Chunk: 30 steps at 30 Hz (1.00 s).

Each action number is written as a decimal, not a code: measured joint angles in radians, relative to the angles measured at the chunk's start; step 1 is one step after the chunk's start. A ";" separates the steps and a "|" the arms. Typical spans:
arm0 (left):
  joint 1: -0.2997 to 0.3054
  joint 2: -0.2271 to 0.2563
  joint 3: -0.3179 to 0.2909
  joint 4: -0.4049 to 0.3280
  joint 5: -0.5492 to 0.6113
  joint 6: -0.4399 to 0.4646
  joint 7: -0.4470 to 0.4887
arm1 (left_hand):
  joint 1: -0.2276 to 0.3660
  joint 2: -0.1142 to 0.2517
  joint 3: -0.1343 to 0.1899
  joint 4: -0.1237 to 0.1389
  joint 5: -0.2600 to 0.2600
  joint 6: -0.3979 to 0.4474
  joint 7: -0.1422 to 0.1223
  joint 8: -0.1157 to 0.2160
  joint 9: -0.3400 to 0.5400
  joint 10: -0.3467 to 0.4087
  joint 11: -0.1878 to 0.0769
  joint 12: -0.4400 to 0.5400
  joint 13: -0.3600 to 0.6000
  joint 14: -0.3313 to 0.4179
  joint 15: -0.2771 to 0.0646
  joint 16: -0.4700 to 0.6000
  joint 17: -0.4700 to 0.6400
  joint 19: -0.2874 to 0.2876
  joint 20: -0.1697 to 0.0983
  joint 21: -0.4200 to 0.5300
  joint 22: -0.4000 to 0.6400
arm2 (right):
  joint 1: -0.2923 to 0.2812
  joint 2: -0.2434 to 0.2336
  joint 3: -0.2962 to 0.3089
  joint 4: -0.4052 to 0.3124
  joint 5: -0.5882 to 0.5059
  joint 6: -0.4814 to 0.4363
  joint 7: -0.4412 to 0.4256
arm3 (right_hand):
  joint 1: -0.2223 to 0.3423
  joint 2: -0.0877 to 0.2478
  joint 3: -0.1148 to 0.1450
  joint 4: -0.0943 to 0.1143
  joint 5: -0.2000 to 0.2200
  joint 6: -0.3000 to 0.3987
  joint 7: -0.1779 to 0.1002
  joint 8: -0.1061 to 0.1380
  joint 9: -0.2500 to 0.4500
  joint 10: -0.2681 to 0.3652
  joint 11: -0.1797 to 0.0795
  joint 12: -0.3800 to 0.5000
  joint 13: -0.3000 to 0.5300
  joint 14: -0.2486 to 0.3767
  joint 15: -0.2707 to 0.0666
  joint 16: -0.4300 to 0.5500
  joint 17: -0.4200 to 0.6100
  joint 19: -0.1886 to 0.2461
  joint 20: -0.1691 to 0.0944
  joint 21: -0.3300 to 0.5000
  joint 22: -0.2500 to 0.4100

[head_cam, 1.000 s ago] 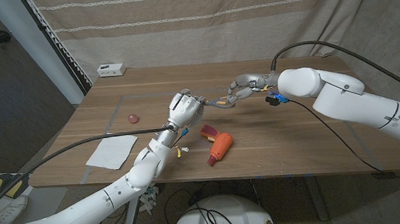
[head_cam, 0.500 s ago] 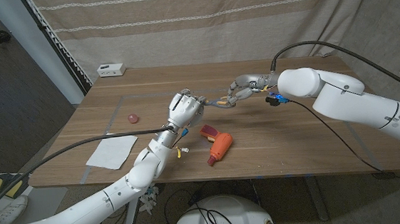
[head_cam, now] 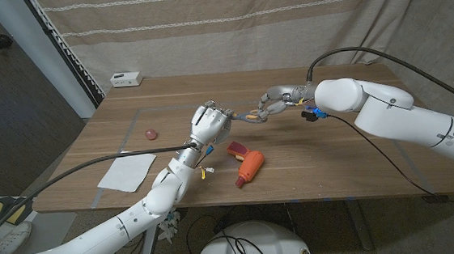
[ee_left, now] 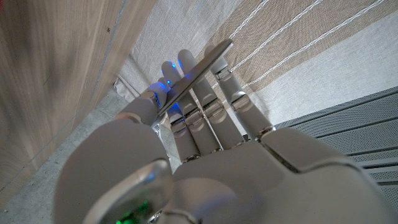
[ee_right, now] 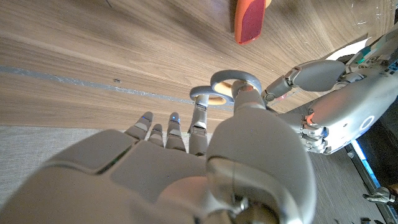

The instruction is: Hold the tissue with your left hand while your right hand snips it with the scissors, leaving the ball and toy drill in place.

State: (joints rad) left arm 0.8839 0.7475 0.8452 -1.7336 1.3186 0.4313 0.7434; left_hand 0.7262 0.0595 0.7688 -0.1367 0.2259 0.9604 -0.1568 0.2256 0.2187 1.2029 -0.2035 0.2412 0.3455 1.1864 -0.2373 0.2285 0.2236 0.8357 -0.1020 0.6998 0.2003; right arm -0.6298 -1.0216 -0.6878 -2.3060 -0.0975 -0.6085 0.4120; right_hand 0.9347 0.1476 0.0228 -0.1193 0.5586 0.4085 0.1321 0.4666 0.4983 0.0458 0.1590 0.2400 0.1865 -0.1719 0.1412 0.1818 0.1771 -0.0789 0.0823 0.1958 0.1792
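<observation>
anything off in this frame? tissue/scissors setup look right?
Yes. The tissue lies flat near the table's left front edge, untouched. The left hand is raised mid-table, touching the scissors' blades; the right hand grips the handles. Ball and toy drill sit apart, undisturbed.

One white square tissue [head_cam: 125, 172] lies on the one wooden table [head_cam: 350, 150]. There is one small pink ball [head_cam: 150, 135], one orange-and-red toy drill [head_cam: 248, 163] and one pair of grey-and-orange plastic-handled scissors [head_cam: 252, 114]. One small white box [head_cam: 127, 79] sits at the table's far edge. Two white robot arms reach in, each with one grey hand: a left hand [head_cam: 209, 123] and a right hand [head_cam: 280, 100]. One striped beige curtain [head_cam: 227, 21] hangs behind.
</observation>
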 measured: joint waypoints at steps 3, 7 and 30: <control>0.000 -0.001 0.000 0.000 -0.001 0.000 0.000 | 0.000 0.000 0.000 0.000 0.000 0.000 0.000 0.000 0.000 0.000 0.000 -0.003 0.000 0.000 0.000 0.000 0.000 0.000 0.000 0.000 0.000 | -0.001 0.000 0.000 0.000 -0.003 0.000 0.000 | 0.000 0.000 -0.001 -0.001 0.004 -0.007 -0.007 -0.002 0.000 -0.011 0.000 0.000 0.000 0.000 0.000 0.000 0.000 0.000 0.000 0.000 0.000; 0.000 -0.002 0.000 0.000 -0.002 0.000 -0.001 | 0.000 0.000 0.000 0.000 0.000 0.000 0.000 0.000 0.000 0.000 0.000 -0.003 0.000 0.000 0.000 0.000 0.000 0.000 0.000 0.000 0.000 | -0.003 0.000 0.000 -0.001 -0.005 0.002 0.000 | 0.000 0.000 -0.005 0.003 0.004 -0.007 -0.007 -0.002 0.005 -0.011 0.000 0.000 0.000 0.000 0.000 0.000 0.000 0.000 0.000 0.000 0.000; -0.001 -0.004 0.000 0.006 -0.010 -0.008 0.007 | 0.004 -0.001 0.000 0.000 0.000 0.000 0.000 0.000 0.000 0.000 0.000 0.001 0.002 0.004 0.004 0.000 0.000 0.000 0.000 0.006 0.000 | 0.001 0.012 -0.008 0.007 -0.019 0.020 0.012 | 0.000 0.000 -0.009 0.007 0.008 -0.002 -0.003 -0.002 0.002 -0.025 -0.015 -0.005 0.002 0.000 0.010 -0.005 0.000 -0.009 0.005 0.000 0.000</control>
State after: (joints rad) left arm 0.8829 0.7435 0.8449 -1.7272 1.3089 0.4232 0.7504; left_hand 0.7298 0.0582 0.7687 -0.1367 0.2259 0.9605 -0.1568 0.2256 0.2188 1.2030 -0.2038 0.2422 0.3478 1.1902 -0.2336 0.2286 0.2236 0.8357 -0.1019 0.7056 0.2004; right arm -0.6292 -1.0093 -0.6954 -2.2992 -0.1162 -0.5889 0.4241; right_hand 0.9346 0.1477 0.0134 -0.1121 0.5662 0.4062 0.1288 0.4645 0.5004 0.0210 0.1441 0.2352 0.1887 -0.1723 0.1514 0.1772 0.1771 -0.0882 0.0873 0.1960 0.1791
